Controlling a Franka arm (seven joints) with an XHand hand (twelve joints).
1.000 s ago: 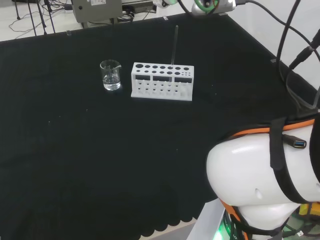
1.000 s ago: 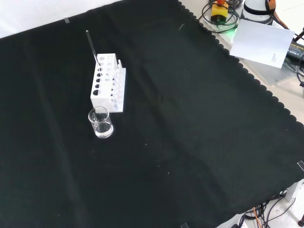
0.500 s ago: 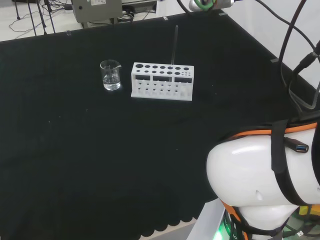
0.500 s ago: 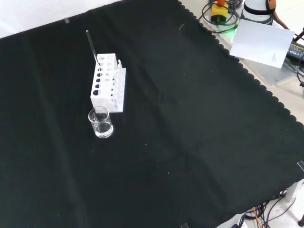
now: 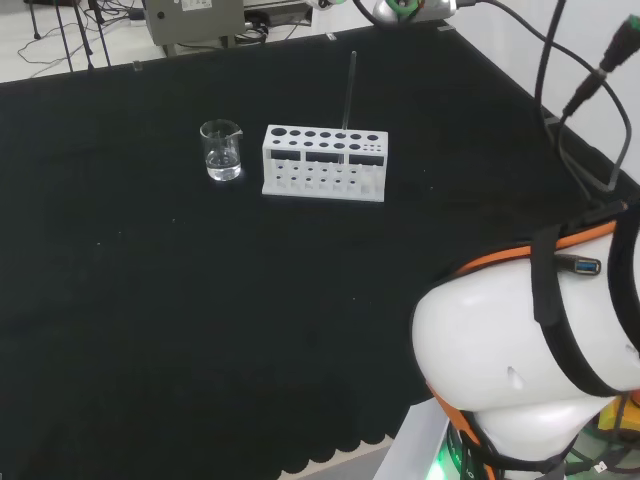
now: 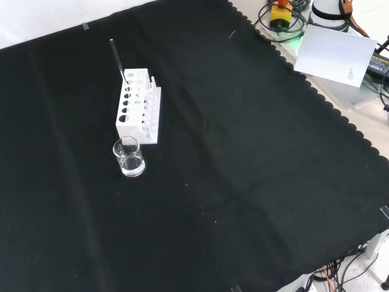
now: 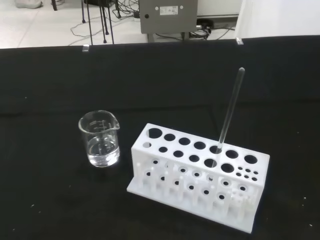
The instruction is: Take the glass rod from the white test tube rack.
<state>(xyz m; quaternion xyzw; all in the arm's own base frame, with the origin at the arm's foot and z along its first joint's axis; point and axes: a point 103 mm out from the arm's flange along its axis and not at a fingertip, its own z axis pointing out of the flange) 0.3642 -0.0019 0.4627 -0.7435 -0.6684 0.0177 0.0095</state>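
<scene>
Head view looks over the arm; front view faces it; all 3 share the rack [image 5: 324,162].

No text, number or sign can be read. The beaker [image 7: 99,138] carries faint graduation marks, and a grey box [image 7: 168,14] has a small label, both illegible.

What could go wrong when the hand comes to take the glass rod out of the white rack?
The glass rod leans in its hole in the white rack, so pulling against its lean could jam it and lift or tip the rack. The beaker with clear liquid stands just beside the rack's end; a shoved rack might knock it and spill. The rod is thin and clear, so fingers may misjudge it.
</scene>
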